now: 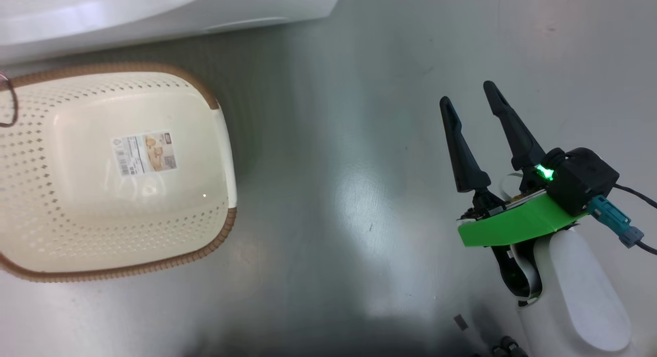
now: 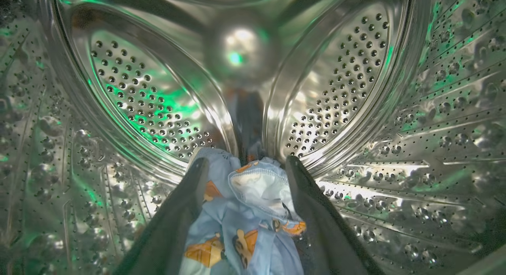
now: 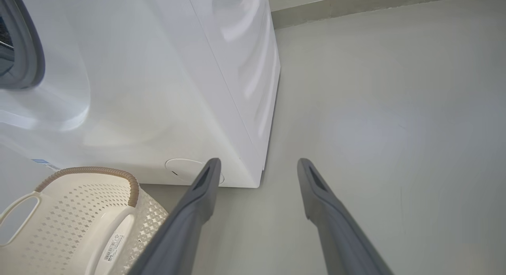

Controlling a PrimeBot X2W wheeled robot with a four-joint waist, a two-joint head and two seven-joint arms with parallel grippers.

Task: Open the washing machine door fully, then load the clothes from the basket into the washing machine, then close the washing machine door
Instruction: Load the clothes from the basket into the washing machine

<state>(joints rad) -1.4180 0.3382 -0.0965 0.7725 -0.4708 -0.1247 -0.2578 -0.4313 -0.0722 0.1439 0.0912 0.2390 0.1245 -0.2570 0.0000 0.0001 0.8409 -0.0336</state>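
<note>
Inside the washing machine's point(image 3: 158, 89) perforated steel drum point(image 2: 130, 93), the clothes point(image 2: 245, 211), blue fabric with orange bears, lie bunched on the drum floor. My left gripper point(image 2: 247, 159) is open, one finger on each side of the heap. The cream basket point(image 1: 41, 141) stands on the floor before the machine point(image 1: 154, 8), its bottom label bare and no garment in it. My right gripper point(image 1: 468, 93) hovers open over the floor to the basket's right, holding nothing. In the right wrist view the right gripper point(image 3: 259, 161) points at the machine's lower corner, past the basket point(image 3: 79, 211). The washing machine door is out of view.
Smooth grey floor point(image 1: 333, 167) stretches between the basket and my right arm. The machine's grey gasket point(image 3: 23, 42) shows at the far left of the right wrist view, and a round cap point(image 3: 184, 172) sits low on its front. A wall base point(image 3: 355, 6) runs behind.
</note>
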